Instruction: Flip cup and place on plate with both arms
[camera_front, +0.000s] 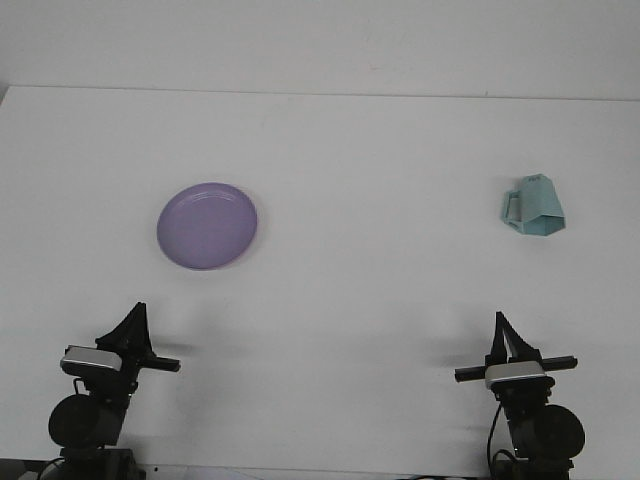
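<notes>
Two grippers sat low at the near edge of the white tabletop (330, 140), the left gripper (135, 318) and the right gripper (502, 328), both holding nothing; their fingers were closed. Farther back lay a purple plate (207, 225) on the left, and well apart on the right lay a pale teal cup (534, 207), on its side, handle facing left.

Glossy plastic plate (207, 226), plastic cup (533, 206), matt table (380, 300).
</notes>
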